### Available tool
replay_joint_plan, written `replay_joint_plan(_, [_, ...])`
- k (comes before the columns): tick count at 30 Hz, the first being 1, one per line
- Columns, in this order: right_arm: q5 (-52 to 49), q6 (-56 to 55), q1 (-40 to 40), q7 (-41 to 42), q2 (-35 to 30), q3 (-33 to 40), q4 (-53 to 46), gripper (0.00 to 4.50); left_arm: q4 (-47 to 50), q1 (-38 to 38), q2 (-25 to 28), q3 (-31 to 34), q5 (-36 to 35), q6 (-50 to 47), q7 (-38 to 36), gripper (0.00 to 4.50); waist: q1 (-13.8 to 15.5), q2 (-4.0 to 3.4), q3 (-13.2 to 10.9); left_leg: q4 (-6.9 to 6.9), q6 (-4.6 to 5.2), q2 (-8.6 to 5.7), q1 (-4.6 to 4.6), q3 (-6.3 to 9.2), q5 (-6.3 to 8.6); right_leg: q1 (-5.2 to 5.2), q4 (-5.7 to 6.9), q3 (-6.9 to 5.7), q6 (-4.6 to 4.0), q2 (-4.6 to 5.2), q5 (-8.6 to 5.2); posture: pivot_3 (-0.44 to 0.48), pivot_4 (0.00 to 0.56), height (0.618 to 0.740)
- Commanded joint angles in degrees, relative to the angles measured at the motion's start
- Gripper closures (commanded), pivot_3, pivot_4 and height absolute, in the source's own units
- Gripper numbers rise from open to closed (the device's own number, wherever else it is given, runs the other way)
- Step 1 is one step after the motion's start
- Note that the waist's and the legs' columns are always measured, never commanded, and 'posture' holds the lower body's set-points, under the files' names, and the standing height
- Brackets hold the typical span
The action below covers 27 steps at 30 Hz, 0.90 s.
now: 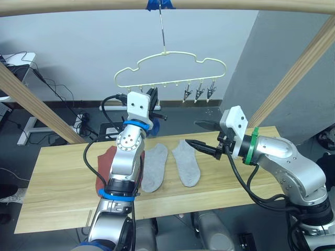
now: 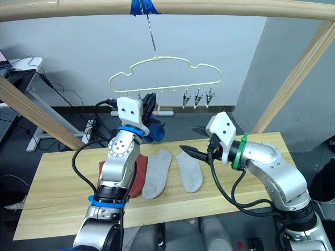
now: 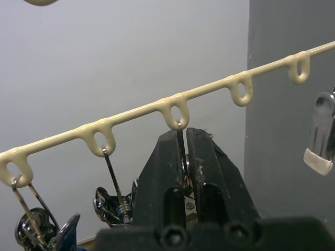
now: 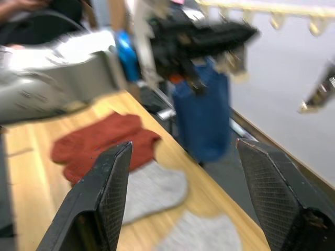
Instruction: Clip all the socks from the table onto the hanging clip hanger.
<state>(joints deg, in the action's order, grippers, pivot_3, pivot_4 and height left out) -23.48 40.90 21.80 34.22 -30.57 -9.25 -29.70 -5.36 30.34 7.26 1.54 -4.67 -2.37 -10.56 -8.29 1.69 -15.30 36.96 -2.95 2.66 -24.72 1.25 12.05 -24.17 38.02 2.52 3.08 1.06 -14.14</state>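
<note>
So your left gripper (image 3: 183, 167) is up at the clip hanger (image 1: 170, 70), fingers pinched together on the wire stem of one clip, and a blue sock (image 4: 203, 117) hangs straight down just below it, long axis vertical. Looks like the sock is already in or right at a clip, though the bite itself is hidden.

Your right gripper (image 4: 183, 193) is spread wide and holding nothing, hovering over the table (image 1: 57, 198) and pointing left toward that blue sock. The two grey socks (image 1: 170, 166) lie right under it, long axes running near to far, with the red socks (image 2: 133, 175) further left under the left arm. I'd say the right arm is closer to the greys, so reach down, not across
</note>
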Motion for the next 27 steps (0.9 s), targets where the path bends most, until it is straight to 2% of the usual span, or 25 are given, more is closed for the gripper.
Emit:
replay_joint_plan(1, [7.3, -2.9, -2.2, -5.5, 3.2, -5.0, 6.1, 0.23, 4.8, -0.4, 1.2, 0.5, -2.3, -2.0, -2.5, 4.5, 0.0, 0.0, 0.0, 0.0, 0.0, 0.01, 0.0, 0.0, 0.0, -0.01, 0.01, 0.01, 0.0, -0.01, 0.0, -0.255, 0.245, 0.74])
replay_joint_plan(2, [10.0, -4.8, -2.1, -7.2, 4.6, -6.8, 9.3, 0.02, 5.5, -0.5, 1.7, 0.5, -3.0, -2.7, -3.4, 4.5, 0.0, -0.01, 0.0, 0.0, 0.0, 0.01, 0.0, -0.02, 0.0, -0.01, 0.02, 0.02, 0.0, 0.0, 0.0, -0.251, 0.247, 0.74])
replay_joint_plan(5, [16.2, -10.7, -1.0, -10.6, 9.4, -10.6, 20.4, 0.02, 7.3, -0.6, 3.1, 0.9, -5.4, -5.4, -6.1, 4.5, -0.1, 0.0, 0.0, 0.01, 0.0, 0.0, 0.0, -0.04, 0.0, -0.03, 0.04, 0.06, 0.0, 0.0, 0.01, -0.238, 0.249, 0.74])
replay_joint_plan(9, [20.2, -17.9, 1.3, -12.2, 15.7, -12.4, 32.9, 0.02, 8.8, -0.3, 4.4, 1.7, -8.1, -8.3, -8.7, 4.5, 0.0, -0.01, 0.0, 0.01, 0.0, 0.02, 0.01, -0.01, -0.01, -0.03, 0.05, 0.02, 0.0, -0.02, 0.01, -0.225, 0.251, 0.74])
replay_joint_plan(17, [25.2, -27.3, 8.1, -16.5, 24.7, -10.7, 57.5, 0.02, 10.4, 0.5, 6.8, 2.5, -12.2, -12.9, -12.5, 4.5, 0.3, -0.01, 0.0, -0.01, 0.0, 0.02, 0.01, 0.0, 0.0, -0.03, 0.03, 0.01, -0.24, 0.0, 0.15, -0.195, 0.25, 0.74])
replay_joint_plan(22, [25.6, -29.3, 10.8, -16.9, 27.0, -8.7, 66.0, 0.02, 10.7, 0.9, 8.2, 2.8, -13.8, -15.0, -14.2, 4.5, 0.4, -0.01, 0.0, 0.0, 0.0, 0.02, 0.0, 0.0, 0.0, -0.01, 0.02, 0.01, -0.27, 0.01, 0.16, -0.186, 0.253, 0.74])
replay_joint_plan(25, [25.8, -29.1, 11.4, -16.1, 27.8, -8.2, 68.5, 0.65, 10.7, 1.3, 8.9, 3.1, -14.8, -16.1, -15.1, 4.5, 0.4, -0.01, 0.0, 0.0, 0.0, 0.02, 0.01, 0.01, 0.0, -0.02, 0.06, 0.0, -0.27, 0.0, 0.17, -0.182, 0.256, 0.74])
replay_joint_plan(27, [25.9, -29.1, 11.4, -15.9, 28.3, -7.9, 69.3, 1.39, 11.0, 1.5, 9.2, 3.4, -15.9, -17.3, -15.9, 4.5, 0.4, -0.01, 0.0, 0.0, 0.0, 0.03, 0.02, 0.02, 0.0, -0.01, 0.07, -0.01, -0.27, 0.0, 0.16, -0.181, 0.258, 0.74])
